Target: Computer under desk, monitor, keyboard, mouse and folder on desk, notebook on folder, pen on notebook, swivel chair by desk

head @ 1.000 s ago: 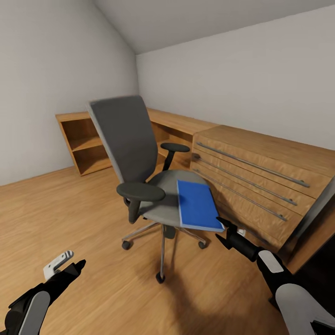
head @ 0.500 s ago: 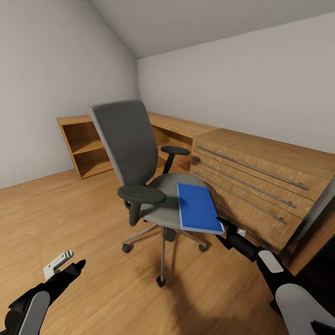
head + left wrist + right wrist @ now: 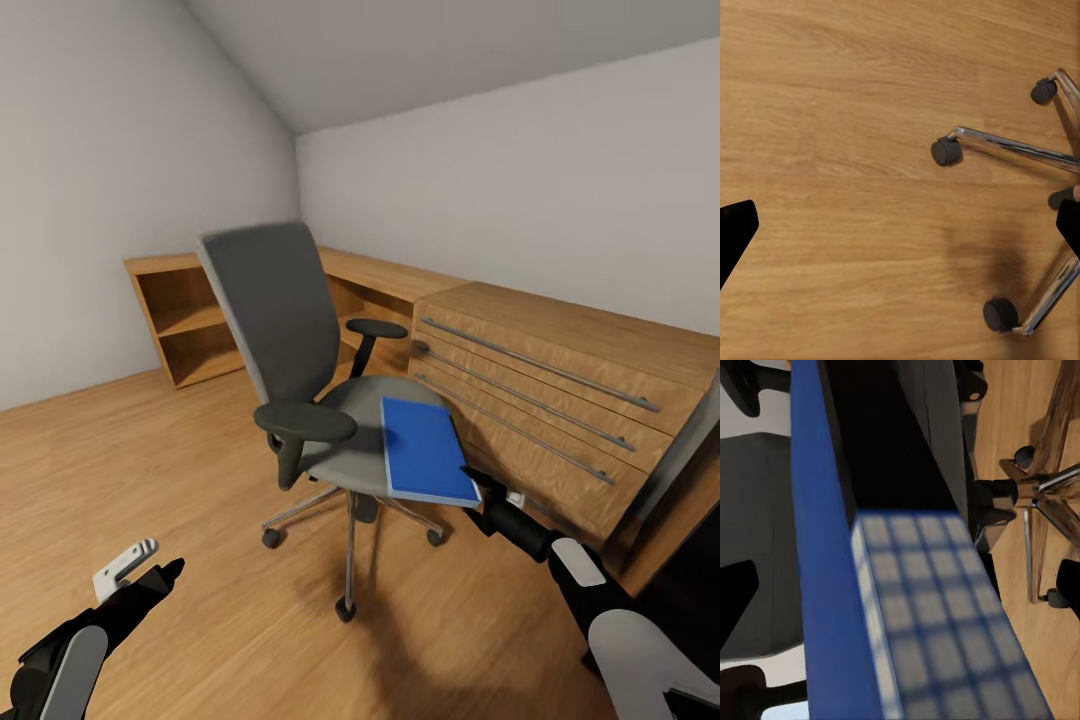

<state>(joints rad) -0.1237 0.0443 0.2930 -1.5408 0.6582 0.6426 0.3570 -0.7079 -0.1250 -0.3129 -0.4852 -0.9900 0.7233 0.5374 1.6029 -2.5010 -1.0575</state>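
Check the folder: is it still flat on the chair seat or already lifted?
Flat on the seat. The folder lies on the chair, overhanging its front edge; the right pincer sits at its near corner.

Even, soft, bright light with no glare. The swivel chair (image 3: 310, 380) drops a soft shadow on the floor (image 3: 150, 470) beneath its base. Head view bends at edges; folder (image 3: 832, 585) blurred close in right wrist view.

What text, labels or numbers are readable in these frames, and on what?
None readable in any view.
The folder has a plain blue cover with no title or label; in the right wrist view its edge shows a blurred grid pattern, no characters.
The swivel chair carries no brand mark.
The wooden drawer chest has bare fronts with metal bar handles, no lettering.
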